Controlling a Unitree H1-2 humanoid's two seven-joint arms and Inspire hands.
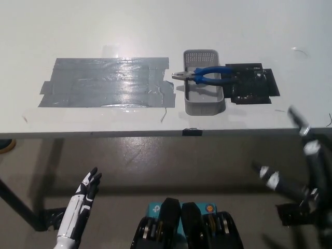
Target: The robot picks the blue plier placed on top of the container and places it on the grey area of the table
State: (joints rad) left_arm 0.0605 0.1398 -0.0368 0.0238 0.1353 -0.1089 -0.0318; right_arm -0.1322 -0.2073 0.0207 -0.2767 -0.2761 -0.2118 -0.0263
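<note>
Your white left hand (85,194) hung open below the desk's (155,31) near edge, and the black right hand (298,171) was raised at the right, fingers spread, holding nothing. Further in, the blue pliers (207,75) lay across the grey basket (203,83), just right of the grey tape patch (106,82).

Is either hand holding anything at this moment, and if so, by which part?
Nothing is held. The pliers lie across the container; the left hand is open below the table edge and the right hand is open, raised at the right.
</note>
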